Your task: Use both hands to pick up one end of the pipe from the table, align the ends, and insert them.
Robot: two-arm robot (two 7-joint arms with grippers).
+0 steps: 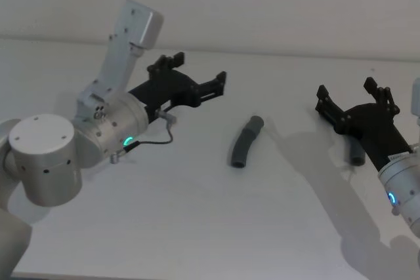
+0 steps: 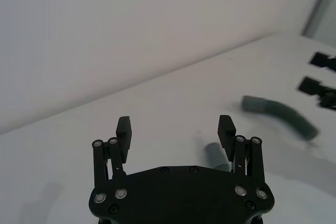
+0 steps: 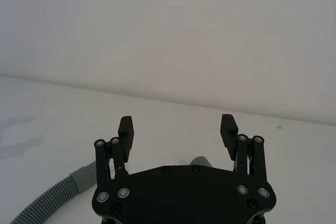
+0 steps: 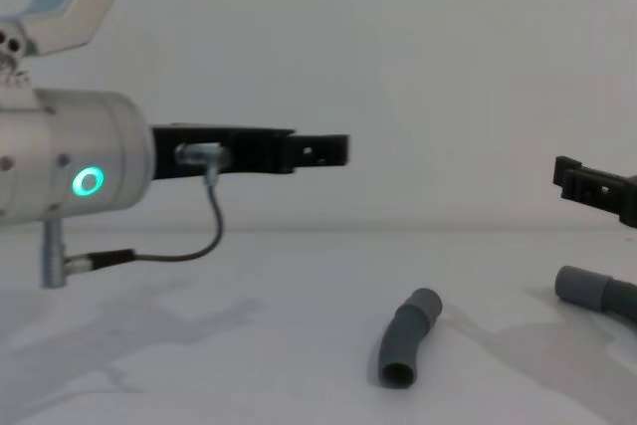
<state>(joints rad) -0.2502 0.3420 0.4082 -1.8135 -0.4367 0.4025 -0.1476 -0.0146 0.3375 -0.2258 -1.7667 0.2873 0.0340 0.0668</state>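
Grey and bent, one pipe piece (image 1: 246,141) lies on the white table (image 1: 197,227) in the head view. The left gripper (image 1: 197,69) hovers spread wide at its ten o'clock, and the right gripper (image 1: 346,88), equally spread, is at three o'clock above a second piece (image 1: 356,154). Chest view: the bent piece's round mouth (image 4: 398,375) faces forward.

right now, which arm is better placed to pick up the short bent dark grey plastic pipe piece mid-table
Left. The black two-fingered left hand hangs open and looks nearer the short bent dark grey plastic pipe piece; the black right hand is open above the other grey tube, on the right.
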